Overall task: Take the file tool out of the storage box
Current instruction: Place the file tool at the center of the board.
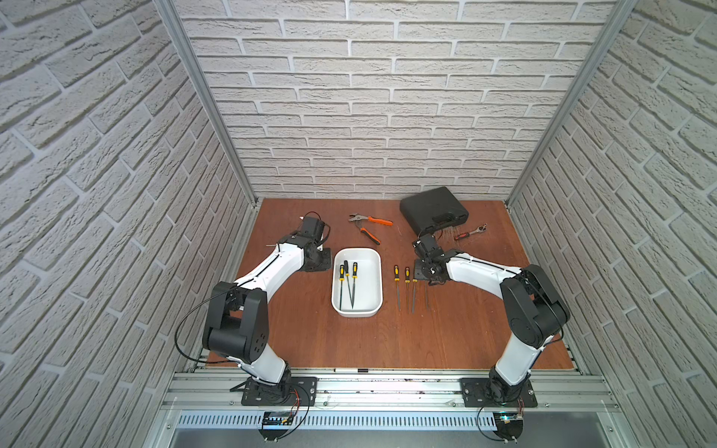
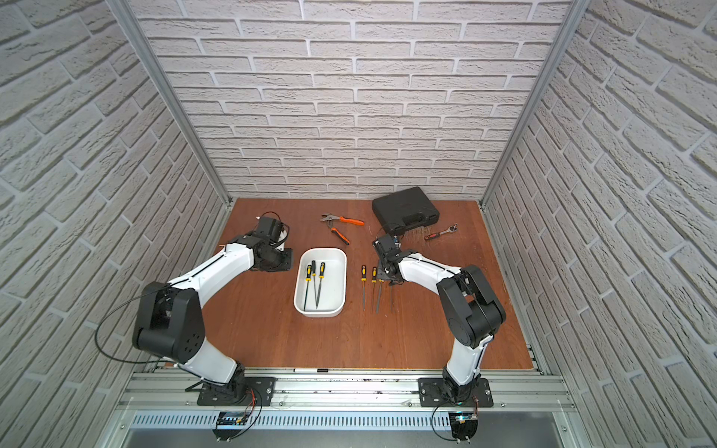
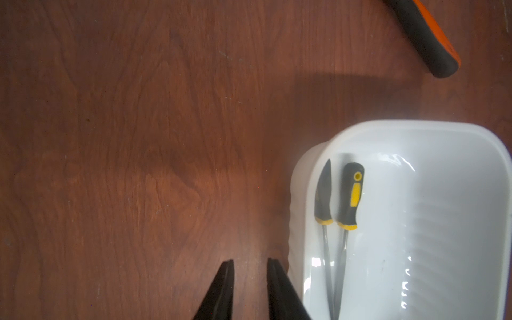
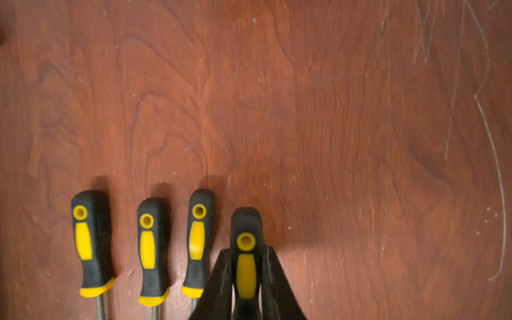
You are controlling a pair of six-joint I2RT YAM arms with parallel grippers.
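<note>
Lying in the white storage box (image 1: 368, 287), mid-table between the two arms: three files in the box (image 1: 354, 268). Their black-and-yellow handles point toward the back wall and their shafts toward the arm bases. All three are bunched in the box's left half. In the left wrist view two of them show, close along the box wall.

Held file (image 4: 246, 271): outside the box, over the table (image 1: 426, 333) to the right of it. Right gripper (image 4: 246, 249): jaws closed on this file's handle, one on each flank, with the handle end sticking out past the tips. Cannot tell whether the file touches the table.

Files on the table (image 4: 152, 249): three in a row just beside the held file, between it and the box. They are parallel and apart from one another, handles toward the back wall.

Left gripper (image 3: 250, 263): jaws parted by a narrow gap with nothing between them, over bare table just beside the box's outer left wall.

Further back:
- orange-handled pliers (image 1: 368, 227), spread open, beyond the box
- black tool case (image 1: 432, 211), lid down, at the back right
- ratchet wrench (image 1: 471, 231) just beside the case
</note>
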